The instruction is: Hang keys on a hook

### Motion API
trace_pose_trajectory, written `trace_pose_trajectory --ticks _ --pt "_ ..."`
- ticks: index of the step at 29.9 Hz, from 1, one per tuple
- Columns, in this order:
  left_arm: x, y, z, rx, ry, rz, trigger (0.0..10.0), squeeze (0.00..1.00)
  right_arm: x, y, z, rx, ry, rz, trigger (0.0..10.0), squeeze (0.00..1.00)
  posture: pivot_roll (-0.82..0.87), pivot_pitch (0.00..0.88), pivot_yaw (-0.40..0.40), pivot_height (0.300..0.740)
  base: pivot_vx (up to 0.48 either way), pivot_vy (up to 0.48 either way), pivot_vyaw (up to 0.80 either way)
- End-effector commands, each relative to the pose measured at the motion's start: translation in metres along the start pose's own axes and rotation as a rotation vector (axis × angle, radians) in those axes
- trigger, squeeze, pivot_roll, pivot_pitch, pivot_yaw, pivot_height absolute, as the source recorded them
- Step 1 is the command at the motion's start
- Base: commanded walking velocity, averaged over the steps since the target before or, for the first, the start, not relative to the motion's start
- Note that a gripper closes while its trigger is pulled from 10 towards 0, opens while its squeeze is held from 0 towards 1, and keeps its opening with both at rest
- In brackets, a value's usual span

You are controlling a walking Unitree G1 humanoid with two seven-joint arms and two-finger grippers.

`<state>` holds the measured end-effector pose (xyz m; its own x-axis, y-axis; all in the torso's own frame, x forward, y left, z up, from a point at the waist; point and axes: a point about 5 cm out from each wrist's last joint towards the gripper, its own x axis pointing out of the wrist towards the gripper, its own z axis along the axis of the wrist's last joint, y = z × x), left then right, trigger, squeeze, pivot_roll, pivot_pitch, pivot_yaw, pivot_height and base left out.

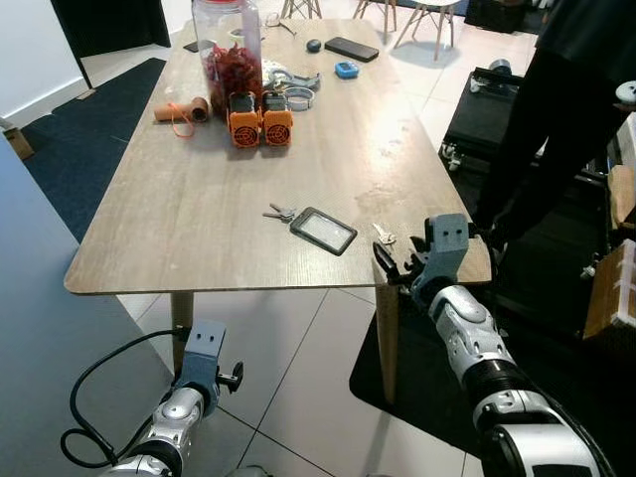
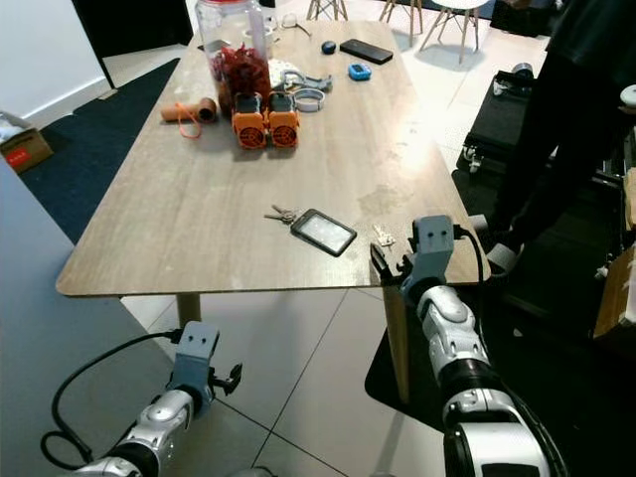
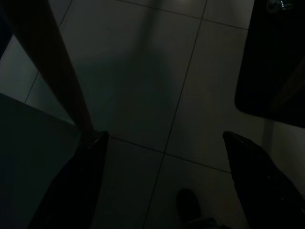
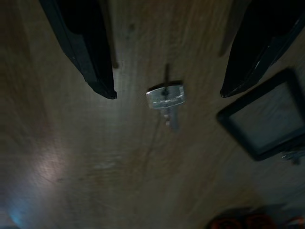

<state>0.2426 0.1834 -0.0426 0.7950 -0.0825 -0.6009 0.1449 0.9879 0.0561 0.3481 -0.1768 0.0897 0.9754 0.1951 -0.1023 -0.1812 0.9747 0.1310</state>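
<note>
A single silver key [image 4: 166, 98] lies on the wooden table [image 1: 179, 229] close to its near right corner, also seen as the key [image 1: 384, 235]. My right gripper [image 1: 399, 261] hovers just over that corner, open, its two black fingers [image 4: 90, 52] standing on either side of the key without touching it. A small bunch of keys [image 1: 281, 212] rests further left, beside a black card holder [image 1: 323, 231]. My left gripper [image 1: 211, 370] hangs idle below the table's front edge, open above the tiled floor.
A jar of red contents [image 1: 228, 50], two orange devices [image 1: 260, 124], a roll [image 1: 181, 110] and a phone [image 1: 351, 48] sit at the table's far end. A person in dark clothes [image 1: 566, 119] stands at the right. The table leg [image 1: 388, 338] rises just beneath my right arm.
</note>
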Motion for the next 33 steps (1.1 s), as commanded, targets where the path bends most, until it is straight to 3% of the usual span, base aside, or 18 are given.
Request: trace_pose_trajectory --ticks 1,22,28,33 --pt "-0.001 0.003 -0.003 -0.008 0.009 0.007 10.0 0.00 0.001 0.000 -0.002 0.025 0.016 -0.021 10.0 0.00 0.05 0.085 0.007 0.740 0.000 0.000 0.00" --pt "-0.003 0.007 -0.006 -0.015 0.019 0.024 10.0 0.00 0.012 0.007 -0.005 0.051 0.122 -0.029 10.0 0.00 0.06 0.106 0.003 0.740 0.000 0.000 0.00" --pt "-0.003 0.007 -0.005 -0.013 0.019 0.027 10.0 0.00 0.010 0.009 -0.007 -0.146 0.150 0.021 10.0 0.00 0.06 0.103 0.002 0.740 0.000 0.000 0.00" --pt "-0.003 0.007 -0.005 -0.014 0.017 0.028 10.0 0.00 0.007 0.011 -0.010 -0.239 0.159 0.058 10.0 0.00 0.06 0.102 0.000 0.740 0.000 0.000 0.00"
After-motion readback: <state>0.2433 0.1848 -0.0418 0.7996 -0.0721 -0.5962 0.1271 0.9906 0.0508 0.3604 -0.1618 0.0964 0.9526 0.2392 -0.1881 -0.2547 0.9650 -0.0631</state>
